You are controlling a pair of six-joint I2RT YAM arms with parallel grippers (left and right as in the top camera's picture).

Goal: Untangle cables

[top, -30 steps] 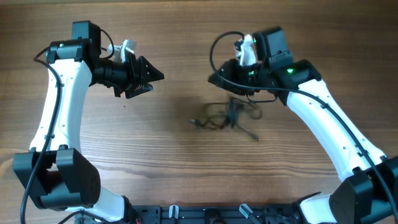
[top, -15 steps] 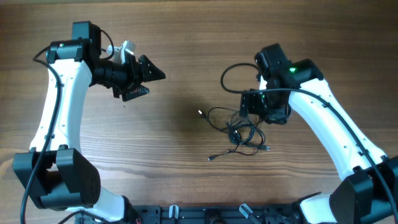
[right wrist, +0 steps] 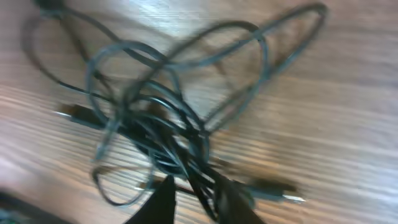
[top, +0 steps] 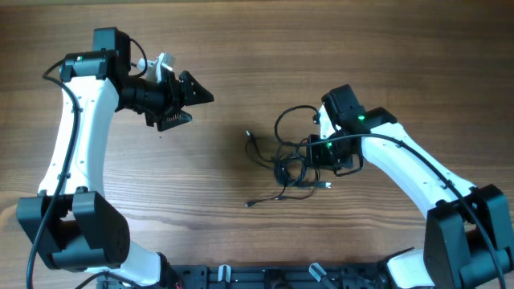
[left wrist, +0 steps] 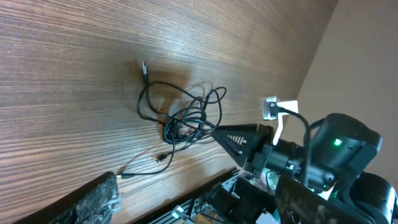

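The cables (top: 287,166) lie as a tangled bunch of thin black cords on the wooden table, right of centre, with loose plug ends trailing left and down. My right gripper (top: 311,152) is low over the right side of the bunch. In the right wrist view its fingertips (right wrist: 166,198) stand close together with several strands of the cables (right wrist: 168,106) pinched between them. My left gripper (top: 197,107) hangs open above the table at the upper left, well away from the cables (left wrist: 183,121). Its fingers (left wrist: 93,200) are spread wide with nothing between them.
A thicker black cable (top: 283,120) loops from my right arm just above the bunch. A black rail (top: 265,277) runs along the table's near edge. My right arm (left wrist: 323,155) fills the lower right of the left wrist view.
My right gripper came down and toward the near edge onto the bunch and closed on strands. The bunch shifted left and changed shape. The left arm stayed put, its jaws a little wider.
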